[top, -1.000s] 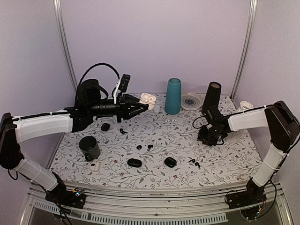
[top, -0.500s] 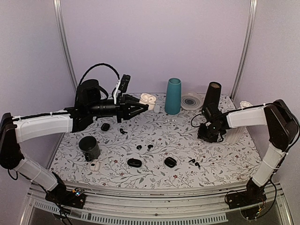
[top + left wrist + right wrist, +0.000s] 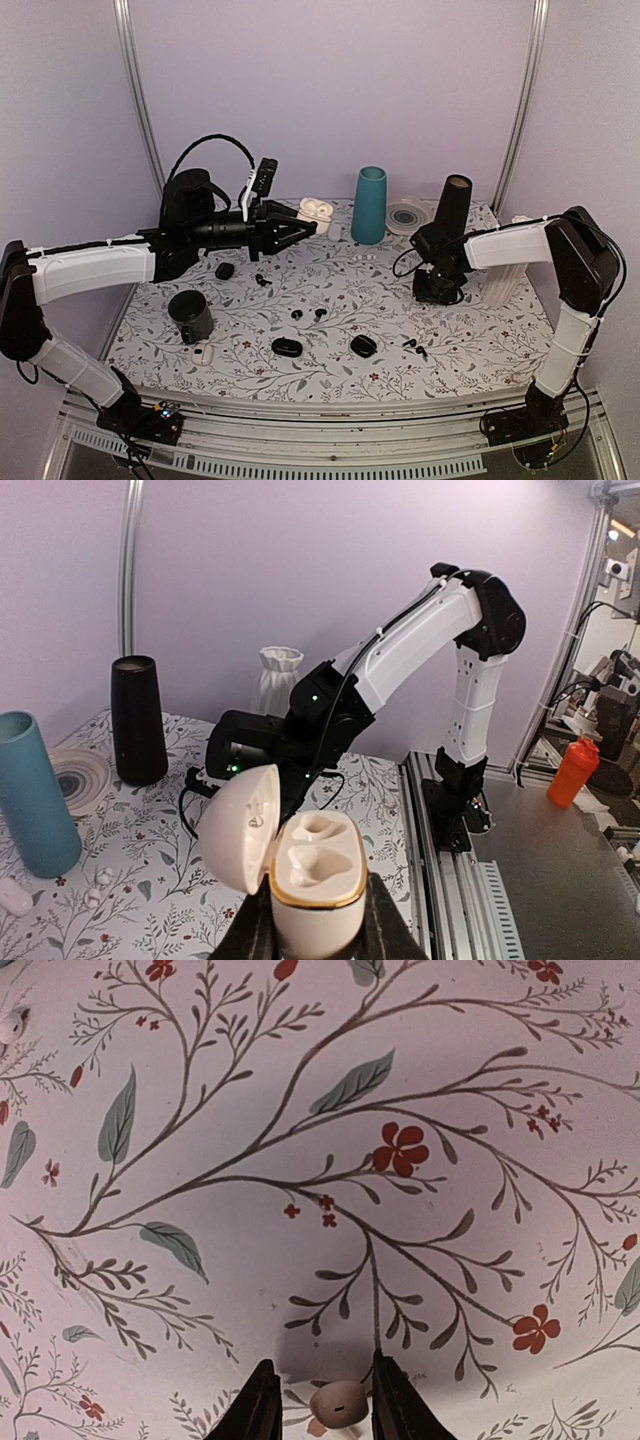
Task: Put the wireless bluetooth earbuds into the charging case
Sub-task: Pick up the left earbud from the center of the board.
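My left gripper (image 3: 306, 229) is raised over the back left of the table, shut on an open cream charging case (image 3: 312, 875) with a gold rim; both wells are empty. My right gripper (image 3: 437, 291) is low over the table at the right, part open around a small pale earbud (image 3: 338, 1403) that sits between its fingers. Tiny black earbuds lie on the cloth: two mid-table (image 3: 296, 314) (image 3: 320, 313), one further back (image 3: 262, 280), and some near the right front (image 3: 411, 346). Black cases (image 3: 286, 347) (image 3: 363, 345) (image 3: 224, 270) lie nearby.
A teal cup (image 3: 369, 205), a black tall cup (image 3: 452, 205) and a stack of plates (image 3: 408, 216) stand at the back. A black mug (image 3: 190, 316) and a small white case (image 3: 203, 354) are front left. A white vase (image 3: 280, 676) stands at the right edge.
My right gripper has turned, almost on the spot. The left arm and its case have not moved.
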`<action>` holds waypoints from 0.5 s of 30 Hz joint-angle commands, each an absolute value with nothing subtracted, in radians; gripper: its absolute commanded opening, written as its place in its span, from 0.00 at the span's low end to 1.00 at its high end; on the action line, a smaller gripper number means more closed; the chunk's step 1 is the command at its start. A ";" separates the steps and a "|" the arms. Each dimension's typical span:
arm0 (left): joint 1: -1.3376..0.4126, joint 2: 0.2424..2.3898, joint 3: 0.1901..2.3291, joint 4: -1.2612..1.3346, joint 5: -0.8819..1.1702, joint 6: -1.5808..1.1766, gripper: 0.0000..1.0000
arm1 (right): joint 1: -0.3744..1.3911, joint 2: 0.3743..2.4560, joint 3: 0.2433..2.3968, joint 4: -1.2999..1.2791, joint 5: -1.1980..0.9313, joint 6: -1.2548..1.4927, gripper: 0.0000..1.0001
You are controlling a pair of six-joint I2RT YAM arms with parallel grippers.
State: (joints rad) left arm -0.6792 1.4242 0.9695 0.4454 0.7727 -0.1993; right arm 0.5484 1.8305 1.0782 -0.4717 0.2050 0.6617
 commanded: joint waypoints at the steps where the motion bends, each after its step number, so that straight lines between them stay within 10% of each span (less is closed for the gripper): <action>1: -0.669 1.416 0.968 0.469 0.772 -0.206 0.00 | 0.563 1.873 1.124 -0.536 0.279 0.612 0.31; 15: -0.668 1.416 0.966 0.471 0.776 -0.215 0.00 | 0.572 1.876 1.112 -0.540 0.212 0.550 0.25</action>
